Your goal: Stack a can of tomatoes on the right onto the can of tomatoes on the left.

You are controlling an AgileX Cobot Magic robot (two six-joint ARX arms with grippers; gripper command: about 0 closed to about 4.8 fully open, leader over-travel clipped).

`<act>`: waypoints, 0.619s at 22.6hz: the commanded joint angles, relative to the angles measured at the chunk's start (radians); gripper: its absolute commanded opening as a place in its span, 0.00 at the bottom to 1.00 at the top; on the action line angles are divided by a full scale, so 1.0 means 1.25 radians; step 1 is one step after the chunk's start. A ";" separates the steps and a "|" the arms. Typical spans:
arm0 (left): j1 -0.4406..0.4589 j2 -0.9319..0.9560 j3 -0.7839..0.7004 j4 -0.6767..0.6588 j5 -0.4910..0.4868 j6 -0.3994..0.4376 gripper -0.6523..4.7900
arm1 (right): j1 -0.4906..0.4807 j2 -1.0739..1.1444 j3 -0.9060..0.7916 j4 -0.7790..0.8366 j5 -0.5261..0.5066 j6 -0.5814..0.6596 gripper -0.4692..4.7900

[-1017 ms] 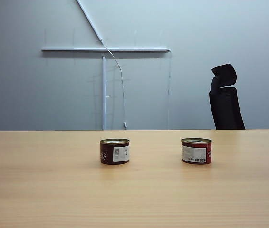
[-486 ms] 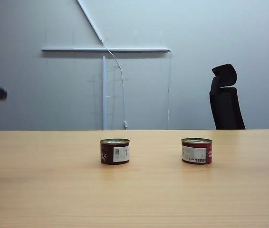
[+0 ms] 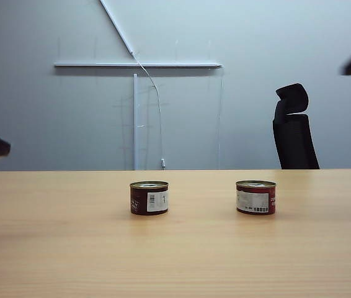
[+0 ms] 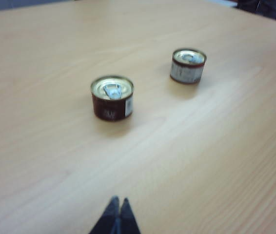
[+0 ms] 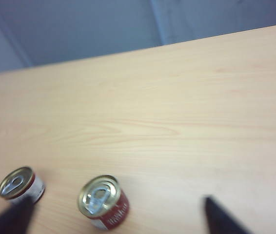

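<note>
two tomato cans stand upright and well apart on the wooden table [image 3: 175,261]: left can [image 3: 149,197], right can [image 3: 255,197]. the left gripper [image 4: 118,207], fingertips together, hovers above the table, left of the cans. the right gripper [image 5: 113,214], fingers spread, hangs up and well to the right of the right can, touching nothing.

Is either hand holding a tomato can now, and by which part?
Nothing is held. The left hand is shut and empty; the right hand is open above the table. Both tomato cans stand untouched.
</note>
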 commanded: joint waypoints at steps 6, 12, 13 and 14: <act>0.000 0.051 0.002 0.009 0.000 0.005 0.12 | 0.179 0.348 0.103 0.074 0.031 -0.298 1.00; 0.000 0.052 0.002 0.009 0.001 0.005 0.12 | 0.207 0.543 0.126 0.190 0.050 -0.301 1.00; 0.000 0.052 0.002 0.009 0.000 0.005 0.12 | 0.207 0.569 0.129 0.212 0.051 -0.301 1.00; 0.000 0.052 0.002 0.009 0.000 0.005 0.12 | 0.207 0.600 0.135 0.238 0.051 -0.301 1.00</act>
